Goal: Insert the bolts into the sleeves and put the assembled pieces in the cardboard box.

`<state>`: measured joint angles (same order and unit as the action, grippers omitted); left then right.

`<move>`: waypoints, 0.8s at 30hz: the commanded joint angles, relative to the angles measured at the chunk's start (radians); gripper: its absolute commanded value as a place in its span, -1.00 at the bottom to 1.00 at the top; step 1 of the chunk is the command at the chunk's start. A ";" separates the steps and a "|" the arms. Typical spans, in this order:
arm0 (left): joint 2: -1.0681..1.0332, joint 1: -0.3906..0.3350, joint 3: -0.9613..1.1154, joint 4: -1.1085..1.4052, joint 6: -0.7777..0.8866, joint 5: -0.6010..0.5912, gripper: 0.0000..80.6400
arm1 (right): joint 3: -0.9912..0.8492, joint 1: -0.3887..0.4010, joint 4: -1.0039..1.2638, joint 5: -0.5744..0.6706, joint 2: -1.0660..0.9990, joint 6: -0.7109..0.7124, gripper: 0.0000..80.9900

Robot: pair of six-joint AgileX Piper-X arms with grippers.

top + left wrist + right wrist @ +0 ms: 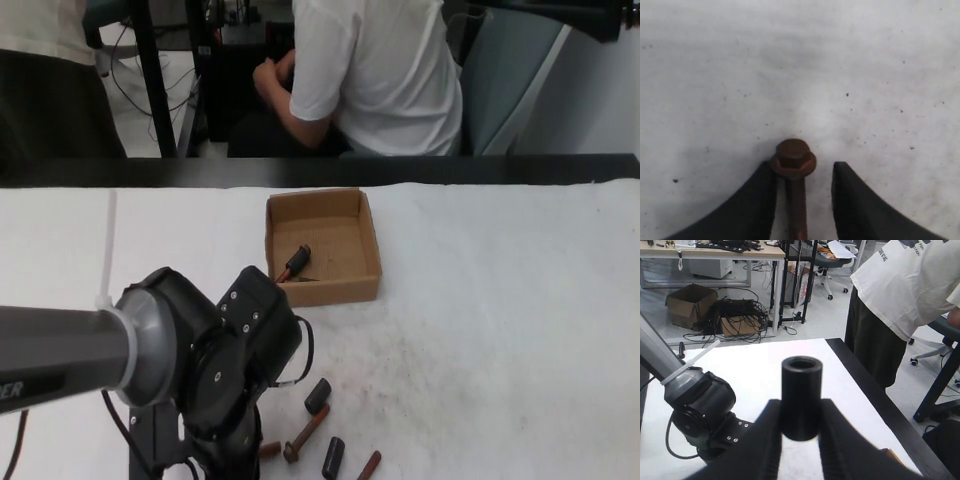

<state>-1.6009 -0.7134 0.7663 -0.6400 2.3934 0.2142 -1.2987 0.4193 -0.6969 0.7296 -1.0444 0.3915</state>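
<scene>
The open cardboard box (330,290) holds one assembled piece (295,262) near its front-left corner. On the box's near side lie two black sleeves (318,395) and two rusty bolts (305,433). Another hex-flange bolt (794,162) lies flat; a hollow sleeve (800,385) stands upright in the right gripper (800,412).

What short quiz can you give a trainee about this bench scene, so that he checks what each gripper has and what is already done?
1. True or false: the right gripper holds a black sleeve upright.
2. Choose one. What lies between the open fingers of the left gripper?
A. a sleeve
B. a bolt
C. a strip of tape
3. Fill in: the assembled piece lies in the ____.

Key: 1 true; 2 B; 3 cardboard box.
</scene>
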 commanded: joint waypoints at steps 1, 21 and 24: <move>-0.015 0.005 -0.012 -0.062 -0.039 0.008 -0.65 | -0.008 -0.004 -0.001 0.003 0.011 0.005 -0.98; 0.124 0.079 0.000 -0.053 -0.460 0.081 -1.00 | -0.008 -0.004 0.007 0.003 0.011 0.005 -0.98; 0.189 0.118 0.016 -0.050 -0.635 0.150 -1.00 | -0.008 -0.004 0.007 0.003 0.011 0.005 -0.98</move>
<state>-1.4601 -0.6181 0.7658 -0.6851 1.8724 0.2952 -1.2987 0.4193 -0.6969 0.7296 -1.0444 0.3915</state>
